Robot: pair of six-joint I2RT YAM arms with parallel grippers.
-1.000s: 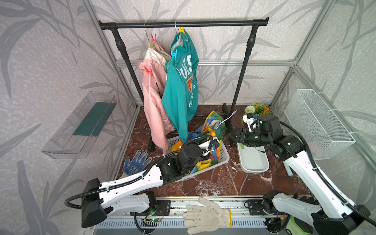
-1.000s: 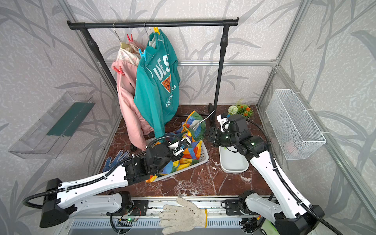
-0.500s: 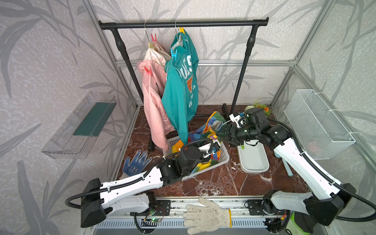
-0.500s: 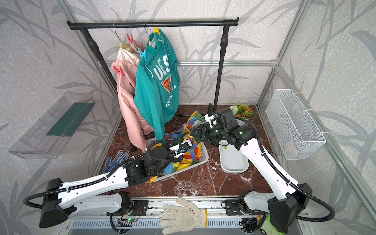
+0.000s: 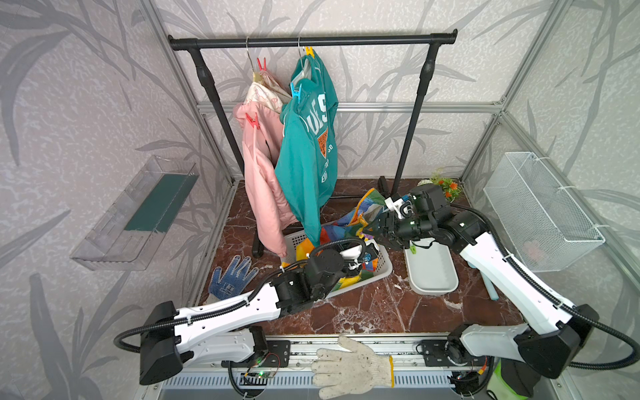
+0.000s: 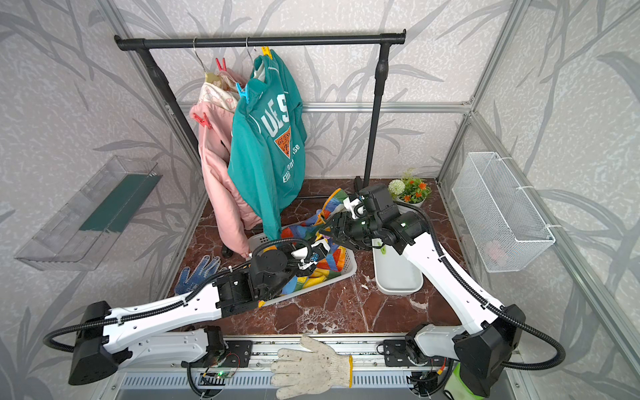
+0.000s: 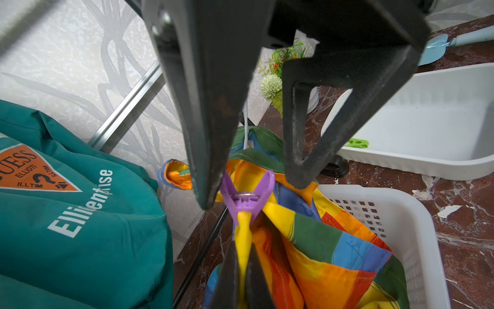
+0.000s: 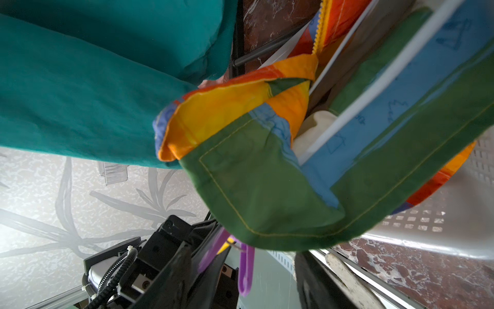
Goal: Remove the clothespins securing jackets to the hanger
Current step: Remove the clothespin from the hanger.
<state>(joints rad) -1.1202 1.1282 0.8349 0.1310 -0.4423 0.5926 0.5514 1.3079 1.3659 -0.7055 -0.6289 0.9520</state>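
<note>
Grey leaf-patterned walls enclose a brown marble worktop, and a white perforated basket near its middle is taken as the landmark. Left of the basket a blue glove is laid flat. Behind and above the basket, a pink jacket and a teal jacket are hung from a black rail. A red clothespin, a second red clothespin, a blue clothespin and a yellow clothespin are not yet removed from them.

Inside the basket the rainbow jacket is heaped, with a purple clothespin clipped to a yellow fold. Just below the pin, that fold is pinched by the left gripper, its jaws clamped tight on the cloth. Above the basket's right side the right gripper is positioned with jaws parted around the pin's handles. One jaw appears to touch a handle, the other is apart, and nothing is held.

The step in hand is judged to be squeezing this pin off. The handles should be caught near their ends, squarely, and pressed until the mouth opens. The pin should then be drawn straight away from the pinched fold, which should be held taut. An off-centre squeeze may twist the pin loose.

Right of the basket, a green clothespin is seen in a white tray.
</note>
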